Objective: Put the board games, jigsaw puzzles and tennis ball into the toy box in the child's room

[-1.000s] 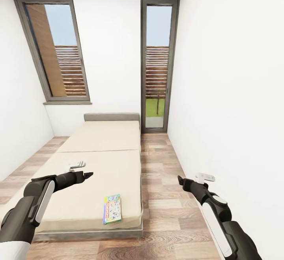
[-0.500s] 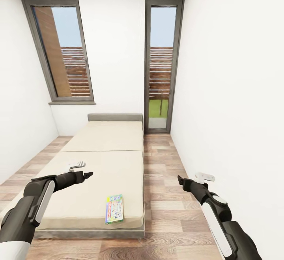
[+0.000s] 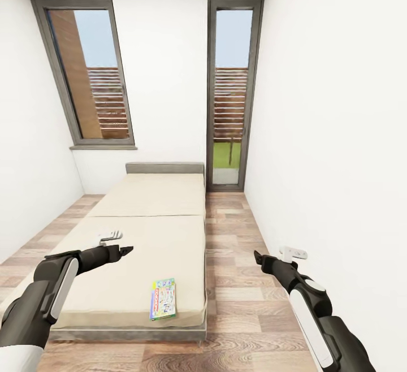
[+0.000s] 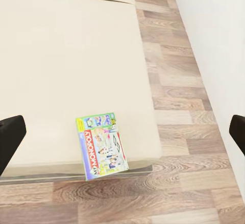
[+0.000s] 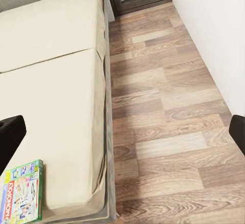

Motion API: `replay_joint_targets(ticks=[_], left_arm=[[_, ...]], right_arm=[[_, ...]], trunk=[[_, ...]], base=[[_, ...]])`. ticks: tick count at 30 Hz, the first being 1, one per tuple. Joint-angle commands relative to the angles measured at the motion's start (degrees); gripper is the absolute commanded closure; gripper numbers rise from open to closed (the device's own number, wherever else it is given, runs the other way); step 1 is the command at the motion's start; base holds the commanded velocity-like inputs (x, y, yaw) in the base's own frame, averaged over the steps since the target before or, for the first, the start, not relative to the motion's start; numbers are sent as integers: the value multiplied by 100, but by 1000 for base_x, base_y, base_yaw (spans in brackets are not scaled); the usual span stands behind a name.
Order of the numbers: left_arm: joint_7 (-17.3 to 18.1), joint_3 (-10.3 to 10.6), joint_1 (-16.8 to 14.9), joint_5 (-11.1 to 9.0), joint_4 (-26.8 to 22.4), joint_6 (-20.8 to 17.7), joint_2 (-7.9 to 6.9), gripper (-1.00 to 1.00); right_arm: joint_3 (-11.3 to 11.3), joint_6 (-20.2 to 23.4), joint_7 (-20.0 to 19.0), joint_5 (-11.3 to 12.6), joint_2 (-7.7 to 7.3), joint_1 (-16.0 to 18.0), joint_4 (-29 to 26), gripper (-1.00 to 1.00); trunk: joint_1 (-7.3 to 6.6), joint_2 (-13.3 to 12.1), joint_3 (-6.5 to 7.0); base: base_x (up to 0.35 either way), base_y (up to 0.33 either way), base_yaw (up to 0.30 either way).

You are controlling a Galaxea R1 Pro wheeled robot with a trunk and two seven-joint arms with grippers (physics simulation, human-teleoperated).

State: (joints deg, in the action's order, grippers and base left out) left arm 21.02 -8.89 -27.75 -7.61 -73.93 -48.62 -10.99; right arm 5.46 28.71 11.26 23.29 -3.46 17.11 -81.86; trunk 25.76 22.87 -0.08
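A narrow home bedroom: a wide low bed with beige mattress and grey headboard (image 3: 152,230) runs toward twelve o'clock, white walls close in, wood plank flooring (image 3: 237,281) lies at three o'clock, and two tall dark-framed windows (image 3: 85,72) stand beyond.

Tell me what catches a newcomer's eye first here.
The green-edged board game stands out, lying flat near the foot corner of the beige bed, on the side by the wood floor. Next, the left gripper over the mattress and the right gripper over the floor, both empty.
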Motion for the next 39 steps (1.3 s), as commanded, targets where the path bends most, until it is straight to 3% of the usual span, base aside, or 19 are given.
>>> replay_joint_targets(ticks=[1, 25, 29, 35, 39], left_arm=[[-8, -7, -2, -47, -1, -42, 0, -100], [34, -24, -2, -94, -12, -130, 19, -100], [26, -86, -4, -113, 11, -138, 97, -100], [24, -444, -10, -341, 287, -146, 132, -100], [20, -696, -16, -679, 719, -143, 126, -100]], right_arm=[[15, 16, 56, 60, -6, 3, -8, -100], [16, 21, 61, 63, -5, 2, -17, -100], [16, 21, 61, 62, -5, 3, -23, -100], [16, 34, 59, 67, -5, 3, -40, -100], [18, 44, 56, 68, 5, 2, -71, -100]], trunk=[[2, 5, -3], [2, 5, -3], [90, 165, -75], [222, 406, -182], [310, 566, -254]], base=[[0, -2, 0], [0, 0, 0], [0, 0, 0], [0, 0, 0], [0, 0, 0]])
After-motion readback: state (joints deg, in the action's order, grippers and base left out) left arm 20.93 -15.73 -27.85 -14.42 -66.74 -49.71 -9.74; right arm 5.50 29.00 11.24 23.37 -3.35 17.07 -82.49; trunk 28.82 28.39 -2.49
